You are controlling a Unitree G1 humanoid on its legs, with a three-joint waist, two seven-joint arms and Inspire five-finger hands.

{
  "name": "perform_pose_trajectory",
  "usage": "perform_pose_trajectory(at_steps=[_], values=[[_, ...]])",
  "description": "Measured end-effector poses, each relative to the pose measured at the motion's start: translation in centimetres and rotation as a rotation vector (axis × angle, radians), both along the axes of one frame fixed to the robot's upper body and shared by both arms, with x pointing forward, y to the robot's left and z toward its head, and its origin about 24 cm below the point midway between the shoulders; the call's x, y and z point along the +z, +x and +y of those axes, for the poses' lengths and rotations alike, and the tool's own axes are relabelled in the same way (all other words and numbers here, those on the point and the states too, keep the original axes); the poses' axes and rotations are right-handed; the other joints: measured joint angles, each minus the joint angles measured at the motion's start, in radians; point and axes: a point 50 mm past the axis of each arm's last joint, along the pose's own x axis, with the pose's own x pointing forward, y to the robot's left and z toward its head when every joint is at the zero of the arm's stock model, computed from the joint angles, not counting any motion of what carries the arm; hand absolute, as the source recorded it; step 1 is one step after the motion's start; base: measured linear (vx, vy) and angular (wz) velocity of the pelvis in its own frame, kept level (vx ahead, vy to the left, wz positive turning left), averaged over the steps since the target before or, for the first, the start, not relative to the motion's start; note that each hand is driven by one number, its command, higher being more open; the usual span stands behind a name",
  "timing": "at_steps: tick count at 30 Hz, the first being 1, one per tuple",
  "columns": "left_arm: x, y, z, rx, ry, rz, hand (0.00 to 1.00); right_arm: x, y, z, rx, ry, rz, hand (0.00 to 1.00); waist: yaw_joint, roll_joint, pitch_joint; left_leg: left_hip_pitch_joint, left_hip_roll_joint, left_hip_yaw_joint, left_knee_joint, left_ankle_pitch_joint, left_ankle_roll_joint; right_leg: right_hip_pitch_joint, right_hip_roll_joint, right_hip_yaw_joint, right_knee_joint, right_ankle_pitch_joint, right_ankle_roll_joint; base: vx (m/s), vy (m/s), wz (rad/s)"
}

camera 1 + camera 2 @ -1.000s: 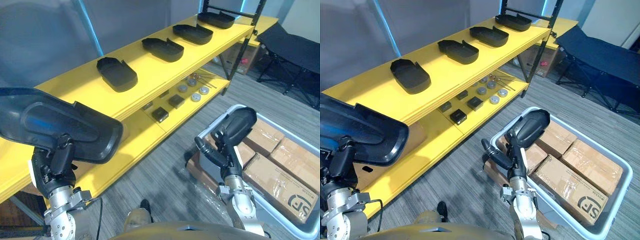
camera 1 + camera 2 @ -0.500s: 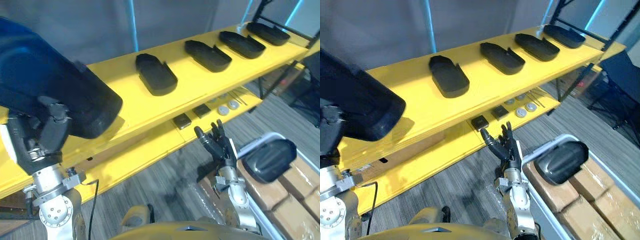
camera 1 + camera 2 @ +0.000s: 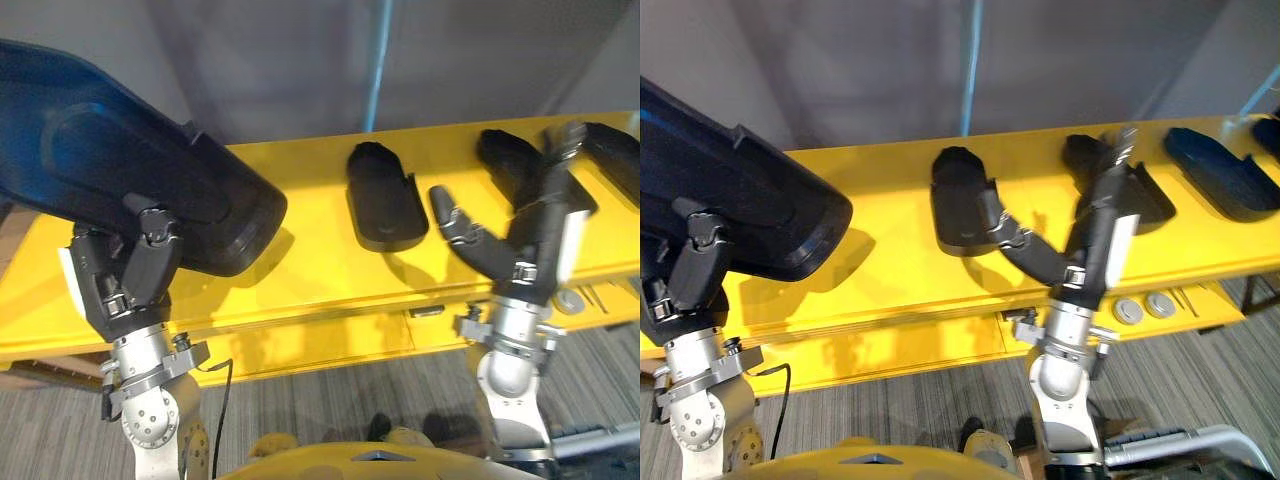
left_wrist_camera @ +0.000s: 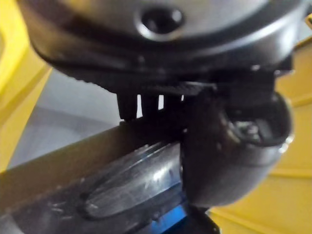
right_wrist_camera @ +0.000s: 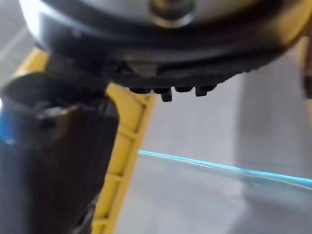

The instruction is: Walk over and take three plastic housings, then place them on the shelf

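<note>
My left hand (image 3: 130, 275) is shut on a large black plastic housing (image 3: 120, 180), held tilted above the left end of the yellow shelf (image 3: 300, 270); its thumb (image 4: 229, 146) curls over the housing's edge (image 4: 97, 180). My right hand (image 3: 535, 240) stands raised in front of the shelf, open, with fingers straight up, thumb spread and nothing in it. Four more black housings lie on the top shelf: one (image 3: 385, 195) just left of the right hand, one (image 3: 505, 160) partly behind it, two (image 3: 1220, 180) further right.
A grey wall with a light blue strip (image 3: 970, 60) backs the shelf. Round metal parts (image 3: 1130, 310) lie on the lower shelf at the right. A grey bin's rim (image 3: 1180, 445) shows at the bottom right over grey carpet.
The camera has swung round to face the shelf. My right hand has risen from beside the bin to in front of the top shelf. The left hand still holds its housing.
</note>
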Motion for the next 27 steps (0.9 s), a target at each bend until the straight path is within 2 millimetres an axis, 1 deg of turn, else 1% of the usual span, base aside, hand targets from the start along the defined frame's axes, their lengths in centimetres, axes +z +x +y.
perform_pose_trajectory(at_steps=[1, 2, 3, 5, 6, 7, 8, 10, 11, 13, 14, 16, 19, 20, 21, 22, 24, 25, 27], values=[[0.2, 0.2, -0.4, -0.027, 0.007, -0.023, 0.0, 0.4, -0.4, -0.6, -0.033, -0.002, -0.032, 1.0, -0.005, 0.005, -0.004, 0.002, 0.015, 0.049, -0.009, 0.009, -0.009, 0.0, -0.005, -0.009, 0.004, 0.0, 0.0, 0.03, 0.07, 1.17], [0.7, 0.4, -0.8, -0.066, 0.02, -0.069, 0.0, 0.8, -0.8, -1.8, -0.102, 0.007, -0.065, 1.0, -0.008, -0.008, -0.007, 0.008, -0.004, 0.071, -0.055, 0.062, -0.038, -0.008, -0.018, -0.012, 0.003, 0.003, 0.007, 0.02, 0.08, 0.51], [0.8, 0.5, -0.8, -0.076, 0.024, -0.084, 0.0, 0.8, -0.9, -2.1, -0.121, 0.012, -0.069, 1.0, -0.01, -0.014, -0.009, 0.005, -0.015, 0.059, -0.065, 0.07, -0.038, -0.009, -0.023, -0.01, -0.003, 0.004, 0.008, 0.02, 0.109, 0.42], [1.0, 0.8, -0.7, -0.083, 0.037, -0.095, 0.0, 0.0, -1.3, -2.6, -0.16, 0.032, -0.034, 1.0, -0.02, -0.022, -0.011, 0.007, -0.035, 0.048, -0.087, 0.082, -0.031, -0.005, -0.029, 0.003, -0.025, 0.015, 0.024, -0.01, 0.076, 0.17], [0.7, 0.8, -0.5, -0.074, 0.039, -0.08, 0.0, -1.0, -1.4, -2.8, -0.184, 0.062, 0.017, 1.0, -0.025, -0.022, -0.011, 0.016, -0.042, 0.051, -0.093, 0.082, -0.03, 0.007, -0.029, 0.008, -0.04, 0.023, 0.035, -0.02, 0.055, -0.07], [0.2, 0.7, -0.3, -0.067, 0.033, -0.055, 0.0, -2.6, -1.8, -3.0, -0.227, 0.109, 0.1, 1.0, -0.027, -0.022, -0.01, 0.037, -0.049, 0.058, -0.107, 0.083, -0.029, 0.023, -0.029, 0.017, -0.053, 0.029, 0.044, -0.02, 0.047, -0.13], [0.0, 0.6, -0.3, -0.064, 0.029, -0.042, 0.0, -3.5, -2.1, -3.1, -0.253, 0.136, 0.146, 1.0, -0.028, -0.021, -0.01, 0.047, -0.05, 0.063, -0.114, 0.083, -0.029, 0.028, -0.028, 0.025, -0.054, 0.029, 0.045, -0.03, 0.042, -0.29], [-0.7, 0.0, -0.2, -0.057, 0.026, 0.001, 0.0, -6.7, -3.7, -3.4, -0.364, 0.245, 0.302, 1.0, -0.031, -0.016, -0.01, 0.077, -0.052, 0.105, -0.137, 0.083, -0.029, 0.026, -0.023, 0.063, -0.054, 0.029, 0.045, -0.04, 0.025, -0.46], [-0.8, 0.0, -0.2, -0.057, 0.025, 0.007, 0.0, -7.4, -4.2, -3.5, -0.389, 0.27, 0.333, 1.0, -0.034, -0.013, -0.009, 0.083, -0.052, 0.113, -0.143, 0.083, -0.029, 0.026, -0.023, 0.071, -0.054, 0.029, 0.045, -0.05, 0.029, -0.5], [-1.1, -0.3, -0.3, -0.06, 0.02, 0.025, 0.0, -9.8, -6.5, -3.9, -0.453, 0.413, 0.438, 1.0, -0.057, -0.001, -0.007, 0.105, -0.051, 0.15, -0.159, 0.079, -0.035, 0.025, -0.018, 0.106, -0.056, 0.03, 0.047, -0.05, 0.028, -0.45], [-1.2, -0.3, -0.3, -0.062, 0.019, 0.027, 0.0, -10.3, -6.9, -3.9, -0.466, 0.438, 0.458, 1.0, -0.061, 0.002, -0.008, 0.108, -0.05, 0.16, -0.16, 0.077, -0.038, 0.024, -0.016, 0.114, -0.056, 0.03, 0.047, -0.03, 0.013, -0.45], [-1.2, -0.3, -0.5, -0.068, 0.016, 0.03, 0.0, -12.1, -8.3, -3.8, -0.508, 0.491, 0.548, 1.0, -0.088, 0.008, -0.01, 0.126, -0.042, 0.195, -0.159, 0.069, -0.048, 0.022, -0.004, 0.149, -0.057, 0.034, 0.053, -0.02, 0.008, -0.47], [-1.1, -0.1, -0.9, -0.086, 0.009, 0.027, 0.0, -13.8, -9.5, -3.6, -0.56, 0.516, 0.642, 1.0, -0.094, 0.008, -0.01, 0.142, -0.035, 0.222, -0.16, 0.065, -0.054, 0.023, 0.007, 0.171, -0.056, 0.036, 0.055, -0.02, -0.004, -0.29], [-1.1, 0.0, -1.0, -0.094, 0.016, 0.025, 0.0, -15.0, -10.1, -3.7, -0.586, 0.545, 0.7, 1.0, -0.095, 0.008, -0.011, 0.145, -0.032, 0.228, -0.159, 0.065, -0.055, 0.022, 0.01, 0.173, -0.056, 0.036, 0.056, -0.03, -0.009, -0.13], [-1.1, 0.0, -1.0, -0.095, 0.018, 0.025, 0.0, -15.4, -10.3, -3.7, -0.59, 0.566, 0.718, 1.0, -0.095, 0.008, -0.011, 0.145, -0.032, 0.229, -0.158, 0.065, -0.055, 0.023, 0.01, 0.173, -0.056, 0.036, 0.056, -0.03, -0.01, -0.04], [-1.0, 0.0, -0.9, -0.095, 0.022, 0.024, 0.0, -16.3, -10.6, -3.7, -0.585, 0.591, 0.761, 1.0, -0.092, 0.009, -0.012, 0.148, -0.03, 0.23, -0.158, 0.065, -0.055, 0.024, 0.012, 0.172, -0.056, 0.037, 0.055, 0.0, 0.0, 0.0], [-1.0, 0.0, -0.8, -0.091, 0.028, 0.026, 0.0, -17.5, -11.0, -3.4, -0.537, 0.622, 0.828, 1.0, -0.086, 0.014, -0.015, 0.155, -0.029, 0.233, -0.159, 0.064, -0.057, 0.029, 0.013, 0.172, -0.056, 0.036, 0.055, -0.03, 0.002, -0.04], [-1.0, 0.0, -0.6, -0.088, 0.034, 0.026, 0.0, -18.2, -10.9, -3.1, -0.463, 0.628, 0.874, 1.0, -0.084, 0.019, -0.019, 0.156, -0.028, 0.235, -0.158, 0.063, -0.058, 0.03, 0.013, 0.172, -0.057, 0.036, 0.055, -0.04, 0.009, -0.03], [-1.0, 0.0, -0.4, -0.085, 0.038, 0.024, 0.0, -18.7, -10.4, -2.7, -0.377, 0.604, 0.914, 1.0, -0.084, 0.022, -0.023, 0.157, -0.028, 0.237, -0.157, 0.062, -0.06, 0.031, 0.013, 0.173, -0.057, 0.036, 0.055, -0.04, 0.009, -0.03]])
